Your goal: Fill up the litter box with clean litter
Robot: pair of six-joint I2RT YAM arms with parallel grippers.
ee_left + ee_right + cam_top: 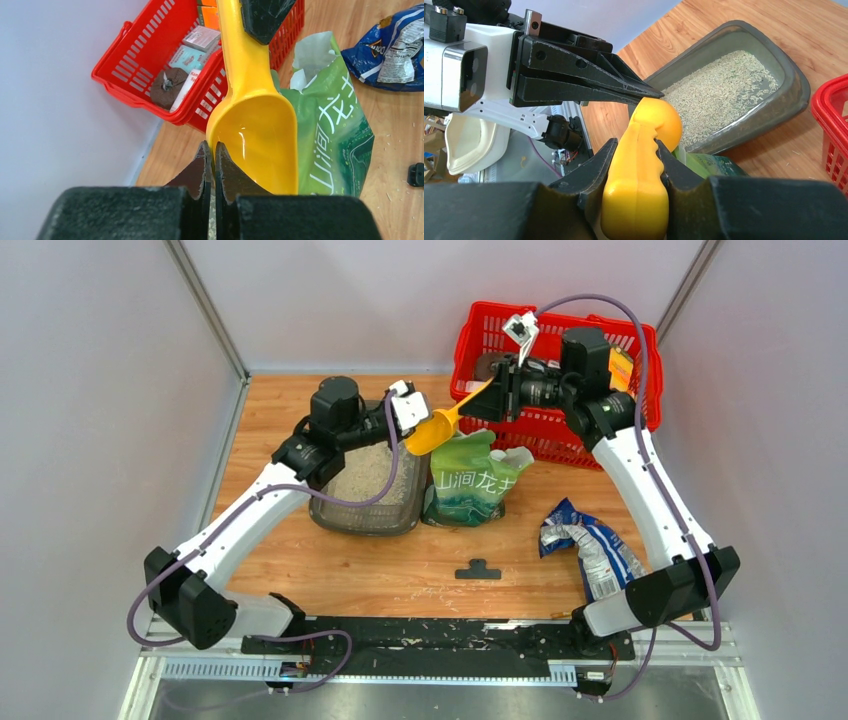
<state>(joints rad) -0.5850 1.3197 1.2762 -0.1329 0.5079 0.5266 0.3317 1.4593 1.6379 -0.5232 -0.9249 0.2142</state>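
We see the litter box [796, 95] lying flat on the wooden table [400, 570], at the far left by the left arm. A thin, even layer of pale litter [719, 92] covers its floor and the walls rise well above it, so we judge the filling only partly done.

Just beside the box's right end hangs the yellow scoop [260, 135], its bowl empty and held high over the gap between the box and the green bag [335, 130]. That placement suits a handover between the grippers.

The right gripper [634, 150] has its fingers clamped on the scoop's handle, reaching in from the basket side.

The left gripper [212, 150] is fully closed with nothing clearly between its fingers. Its tips press against the bowl's rim, perhaps to steady or tip it. We cannot tell whether they pinch the thin wall.

Behind stands the red basket [135, 95], and a crumpled blue bag [390, 50] lies to the right, both apart from the work.
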